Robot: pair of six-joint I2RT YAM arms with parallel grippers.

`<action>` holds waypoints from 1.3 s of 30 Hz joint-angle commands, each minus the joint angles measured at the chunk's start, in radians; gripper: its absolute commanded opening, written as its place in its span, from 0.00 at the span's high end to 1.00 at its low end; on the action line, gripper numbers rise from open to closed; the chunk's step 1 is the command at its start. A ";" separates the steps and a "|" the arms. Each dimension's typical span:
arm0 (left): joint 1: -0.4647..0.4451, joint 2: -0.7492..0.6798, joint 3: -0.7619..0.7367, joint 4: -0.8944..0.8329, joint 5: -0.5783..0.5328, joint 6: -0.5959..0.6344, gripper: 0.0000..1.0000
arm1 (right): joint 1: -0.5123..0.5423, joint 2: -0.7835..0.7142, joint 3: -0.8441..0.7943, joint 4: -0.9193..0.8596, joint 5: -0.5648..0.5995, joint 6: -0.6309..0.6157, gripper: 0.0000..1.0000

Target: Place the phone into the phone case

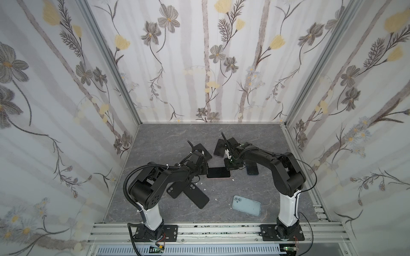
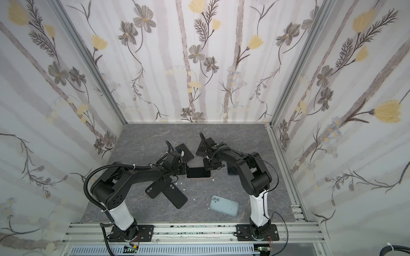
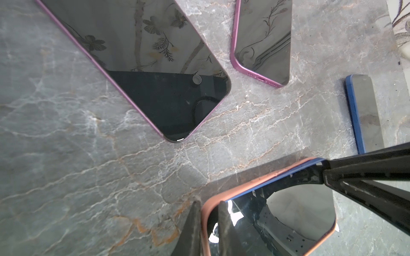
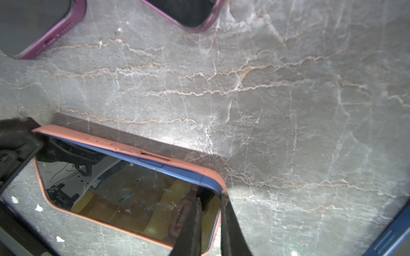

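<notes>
I'm looking down on a grey, marble-veined tabletop. In the middle is a phone, screen up inside a salmon case, though I can't tell whether it rests flat. On the far side two purple-edged phones lie screen up, with a blue-edged phone to their right. At near left two black cases lie crossed, near right of centre is a pale blue phone or case, and white crumbs are scattered between.
</notes>
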 commanded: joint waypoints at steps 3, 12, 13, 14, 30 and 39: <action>0.000 0.011 -0.018 -0.180 -0.041 0.011 0.88 | 0.006 0.136 -0.057 -0.093 0.142 0.009 0.87; 0.000 0.002 -0.006 -0.188 -0.013 0.012 0.84 | 0.009 0.021 0.120 -0.113 0.083 0.012 0.84; 0.000 0.004 -0.008 -0.187 -0.012 0.012 0.84 | 0.011 0.023 0.153 -0.127 0.087 0.010 0.82; 0.000 0.001 -0.014 -0.184 -0.012 0.008 0.83 | 0.013 0.023 0.175 -0.133 0.095 0.010 0.80; -0.006 -0.020 -0.020 -0.213 -0.001 0.011 0.84 | 0.007 0.022 0.113 -0.108 0.016 0.012 0.84; -0.011 -0.019 -0.032 -0.221 0.002 -0.004 0.84 | 0.001 0.047 0.072 -0.141 0.093 0.019 0.86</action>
